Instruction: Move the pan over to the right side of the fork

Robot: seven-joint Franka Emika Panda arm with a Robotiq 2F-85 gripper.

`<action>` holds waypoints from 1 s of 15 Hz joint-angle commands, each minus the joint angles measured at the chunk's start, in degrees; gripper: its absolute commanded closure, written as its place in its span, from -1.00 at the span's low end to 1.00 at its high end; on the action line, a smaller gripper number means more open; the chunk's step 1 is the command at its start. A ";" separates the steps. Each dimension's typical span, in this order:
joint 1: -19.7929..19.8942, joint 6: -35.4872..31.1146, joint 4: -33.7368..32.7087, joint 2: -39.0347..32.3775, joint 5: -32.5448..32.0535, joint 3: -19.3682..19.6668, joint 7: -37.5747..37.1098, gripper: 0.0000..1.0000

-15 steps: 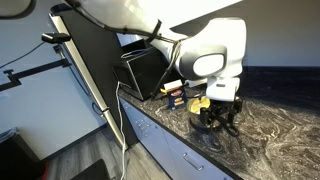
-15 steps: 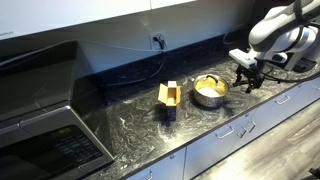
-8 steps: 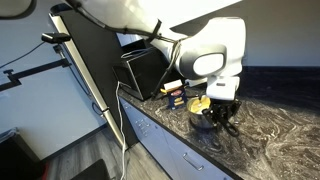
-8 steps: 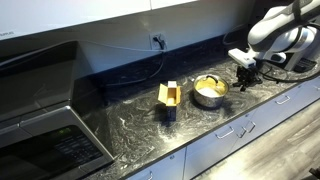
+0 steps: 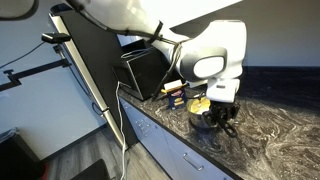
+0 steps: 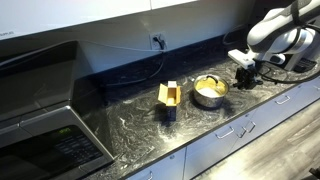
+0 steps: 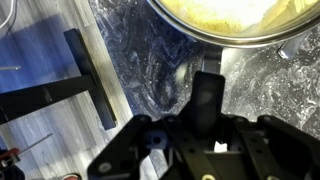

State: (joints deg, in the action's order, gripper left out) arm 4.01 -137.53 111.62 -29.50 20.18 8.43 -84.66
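Observation:
In both exterior views the pan point(image 6: 209, 91) point(image 5: 199, 104), a small shiny steel saucepan with a yellow inside, stands on the dark marbled counter point(image 6: 130, 125). The wrist view shows its rim and yellow inside point(image 7: 220, 18) at the top, with the short dark handle point(image 7: 206, 95) running down between the jaws. My gripper point(image 6: 243, 79) point(image 5: 216, 117) point(image 7: 205, 118) is low over the counter beside the pan and is shut on that handle. The fork is not visible in any view.
A small blue-and-yellow box point(image 6: 169, 97) point(image 5: 173, 95) stands upright close to the pan. A dark microwave point(image 6: 45, 135) fills the counter's far end. A wall socket with a cable point(image 6: 158, 42) sits behind. White drawer fronts point(image 6: 235, 135) mark the counter's front edge.
The jaws have closed from wide open onto the pan's handle. The arm and the pan have hardly shifted.

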 commanded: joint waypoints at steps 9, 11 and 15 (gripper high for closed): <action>9.23 1.49 -0.85 -0.25 22.99 -6.31 18.21 0.95; 9.42 1.63 -0.96 -0.79 26.22 -6.03 21.58 0.95; 9.94 2.28 -1.14 -1.74 32.67 -5.89 29.06 0.95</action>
State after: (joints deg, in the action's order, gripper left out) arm 13.12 -137.53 111.63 -31.22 47.94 3.10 -60.42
